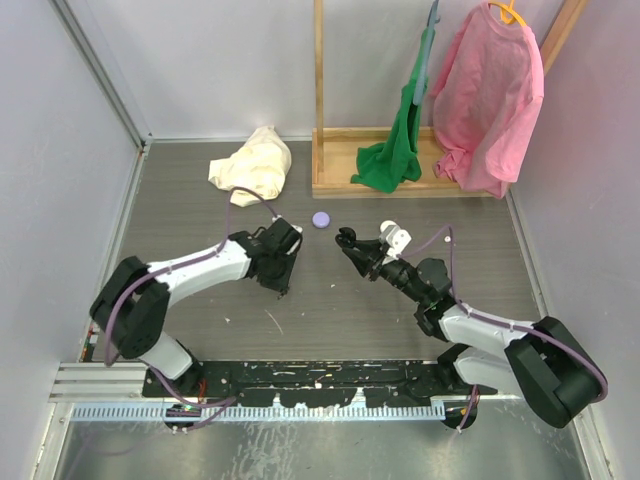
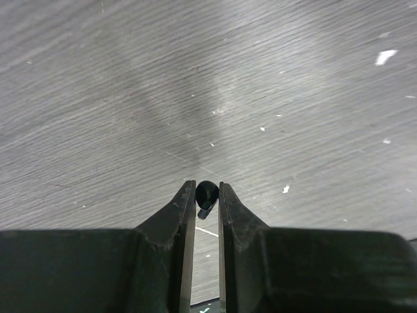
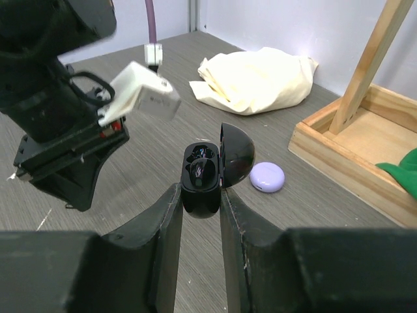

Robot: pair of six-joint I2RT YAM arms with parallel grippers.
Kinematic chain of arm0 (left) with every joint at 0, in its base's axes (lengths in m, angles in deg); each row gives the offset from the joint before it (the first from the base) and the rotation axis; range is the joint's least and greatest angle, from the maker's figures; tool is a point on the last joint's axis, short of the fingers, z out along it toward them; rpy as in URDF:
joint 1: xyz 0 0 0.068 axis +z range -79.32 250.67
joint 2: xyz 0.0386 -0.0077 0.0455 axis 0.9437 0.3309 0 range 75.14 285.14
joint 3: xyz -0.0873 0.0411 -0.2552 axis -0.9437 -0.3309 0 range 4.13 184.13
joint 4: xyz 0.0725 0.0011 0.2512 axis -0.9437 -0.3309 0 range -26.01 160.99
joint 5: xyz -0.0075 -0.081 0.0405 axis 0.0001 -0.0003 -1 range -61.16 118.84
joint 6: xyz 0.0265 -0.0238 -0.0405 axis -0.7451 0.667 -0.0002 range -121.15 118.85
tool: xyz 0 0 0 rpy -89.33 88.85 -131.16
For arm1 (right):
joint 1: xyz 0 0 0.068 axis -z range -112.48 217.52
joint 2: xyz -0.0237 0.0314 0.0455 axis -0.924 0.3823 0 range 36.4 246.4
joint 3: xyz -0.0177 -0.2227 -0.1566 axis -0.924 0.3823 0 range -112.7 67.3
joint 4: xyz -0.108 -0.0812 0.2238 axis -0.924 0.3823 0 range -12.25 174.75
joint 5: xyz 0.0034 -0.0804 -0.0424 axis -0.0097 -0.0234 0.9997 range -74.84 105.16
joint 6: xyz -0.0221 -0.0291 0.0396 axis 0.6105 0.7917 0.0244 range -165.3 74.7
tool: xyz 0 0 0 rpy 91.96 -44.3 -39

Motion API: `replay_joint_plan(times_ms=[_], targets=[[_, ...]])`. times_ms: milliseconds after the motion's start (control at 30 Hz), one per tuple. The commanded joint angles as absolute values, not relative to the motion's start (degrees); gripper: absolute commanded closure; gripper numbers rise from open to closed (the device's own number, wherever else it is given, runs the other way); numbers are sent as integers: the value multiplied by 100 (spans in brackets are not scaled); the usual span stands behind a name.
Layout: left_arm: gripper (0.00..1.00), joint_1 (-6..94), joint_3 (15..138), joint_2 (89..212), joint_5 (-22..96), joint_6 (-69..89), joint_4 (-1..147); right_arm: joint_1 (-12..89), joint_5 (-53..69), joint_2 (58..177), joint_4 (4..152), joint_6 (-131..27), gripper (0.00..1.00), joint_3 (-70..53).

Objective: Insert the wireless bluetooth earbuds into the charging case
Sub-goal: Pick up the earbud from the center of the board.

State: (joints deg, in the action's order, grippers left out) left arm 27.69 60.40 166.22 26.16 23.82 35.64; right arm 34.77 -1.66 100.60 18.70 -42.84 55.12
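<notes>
Here, left end effector (image 2: 207, 190) points downward pinching an earbud (image 2: 206, 195); right end effector (image 3: 201, 194) grips the open charging case (image 3: 199, 175).

L end effector (image 2: 207, 190) clamped, R (image 3: 201, 193) too

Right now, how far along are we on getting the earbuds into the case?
Done: the charging case has its lid open and is clamped by the right gripper. In hand: the left gripper pinches one black earbud, apart from the case. Left: bring that earbud to the case and seat it. Whether another bud already sits in the dark wells, I cannot tell.
</notes>
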Motion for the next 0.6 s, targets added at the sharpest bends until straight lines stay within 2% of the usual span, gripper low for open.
replay_joint_plan(times_ms=[0,233,567], targets=[[93,2805,6047,15713,2731,2119,4080,3509,-411,9822,1553,-4369,99,5369],[94,2825,6065,14560,2834,1714,4726,3509,-709,9759,1616,-4438,99,5242],[94,2822,5856,13517,3625,1395,6242,3509,-1384,9649,1631,-4557,99,4939]])
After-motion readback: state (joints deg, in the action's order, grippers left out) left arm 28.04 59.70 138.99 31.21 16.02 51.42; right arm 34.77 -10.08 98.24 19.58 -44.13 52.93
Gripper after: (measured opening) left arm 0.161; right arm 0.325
